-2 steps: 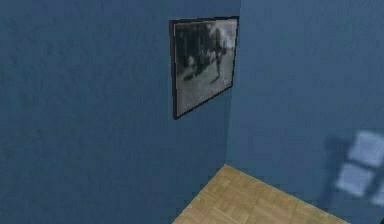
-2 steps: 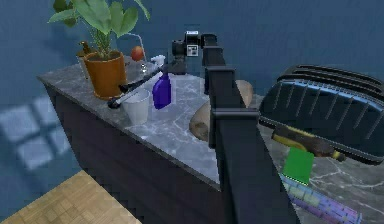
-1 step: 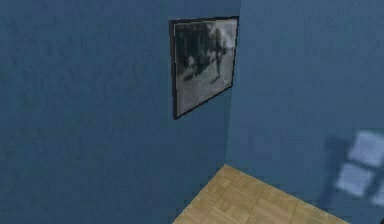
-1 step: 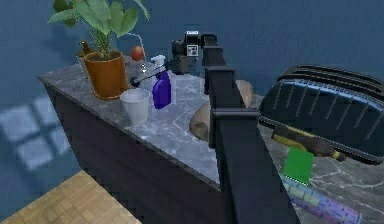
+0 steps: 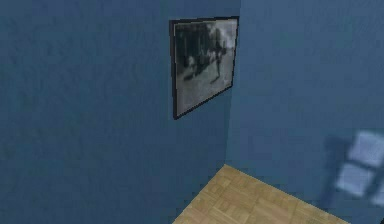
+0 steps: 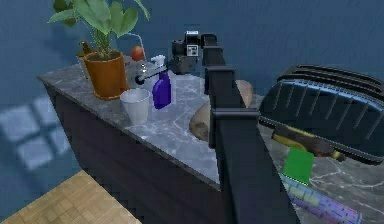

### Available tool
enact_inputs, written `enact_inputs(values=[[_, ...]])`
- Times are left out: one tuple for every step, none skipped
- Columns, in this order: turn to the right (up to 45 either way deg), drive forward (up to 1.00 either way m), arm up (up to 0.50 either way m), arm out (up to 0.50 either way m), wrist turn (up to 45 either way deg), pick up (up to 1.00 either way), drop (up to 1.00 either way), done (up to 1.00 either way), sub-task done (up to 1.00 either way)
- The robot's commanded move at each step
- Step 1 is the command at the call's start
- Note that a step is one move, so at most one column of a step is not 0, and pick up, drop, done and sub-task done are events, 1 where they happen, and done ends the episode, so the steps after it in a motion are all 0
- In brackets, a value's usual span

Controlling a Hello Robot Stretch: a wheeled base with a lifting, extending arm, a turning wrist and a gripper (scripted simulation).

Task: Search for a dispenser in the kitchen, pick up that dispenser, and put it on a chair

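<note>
Gripper (image 6: 150, 71) out at a marble counter (image 6: 70, 92). Right by the jaws, a blue dispenser (image 6: 162, 94) upright on the stone; gripped or not, cannot tell. Left of the jaws, white cup (image 6: 135, 107) and potted plant (image 6: 104, 62); well right, dark toaster (image 6: 325, 105).

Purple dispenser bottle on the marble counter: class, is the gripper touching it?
Cannot tell: the arm side view shows the gripper overlapping the purple dispenser bottle, hiding any gap.
</note>
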Motion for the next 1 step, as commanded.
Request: enact_inputs(values=[[0.0,0.00,-0.16,0.00,0.0,0.00,0.00,0.00,0.00]])
